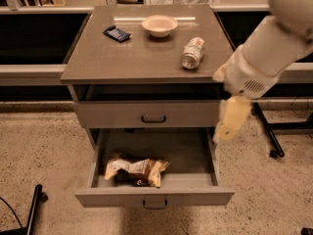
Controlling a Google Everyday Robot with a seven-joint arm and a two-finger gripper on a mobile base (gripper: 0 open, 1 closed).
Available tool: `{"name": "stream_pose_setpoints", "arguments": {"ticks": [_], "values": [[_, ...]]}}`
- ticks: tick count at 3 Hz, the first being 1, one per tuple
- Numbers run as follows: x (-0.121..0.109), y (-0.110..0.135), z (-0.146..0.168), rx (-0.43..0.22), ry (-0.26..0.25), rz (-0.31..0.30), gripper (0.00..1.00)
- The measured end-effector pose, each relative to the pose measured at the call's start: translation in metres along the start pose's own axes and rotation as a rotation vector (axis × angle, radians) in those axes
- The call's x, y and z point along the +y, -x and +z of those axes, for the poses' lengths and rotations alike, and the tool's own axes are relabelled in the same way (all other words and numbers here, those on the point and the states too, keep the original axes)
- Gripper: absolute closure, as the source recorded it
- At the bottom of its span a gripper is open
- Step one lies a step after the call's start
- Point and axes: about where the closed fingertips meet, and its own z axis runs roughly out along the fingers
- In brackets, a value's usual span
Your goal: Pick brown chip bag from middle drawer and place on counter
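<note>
The brown chip bag point(136, 169) lies crumpled in the open middle drawer point(195, 197), left of centre. The claw point(230, 119) hangs above the drawer's right edge, below the counter point(142, 62). It is spread open. Reaching across, it may clip the drawer wall or slip off the foil.

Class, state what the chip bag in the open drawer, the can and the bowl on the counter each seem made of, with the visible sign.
Brown chip bag: likely foil or plastic film, crumpled with glinting creases. Soda can: probably metal, shiny silvery end. Bowl: ceramic or plastic, smooth cream surface; unclear which. The gripper hangs by the middle drawer's right side, apart from all three.
</note>
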Motion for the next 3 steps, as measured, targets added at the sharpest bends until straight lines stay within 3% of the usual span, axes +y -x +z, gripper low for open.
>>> {"name": "stream_pose_setpoints", "arguments": {"ticks": [1, 2, 3], "values": [[0.022, 0.016, 0.09, -0.069, 0.081, -0.046, 0.0], [0.04, 0.004, 0.147, -0.126, 0.15, -0.105, 0.0], [0.035, 0.009, 0.15, -0.132, 0.141, -0.172, 0.0]]}}
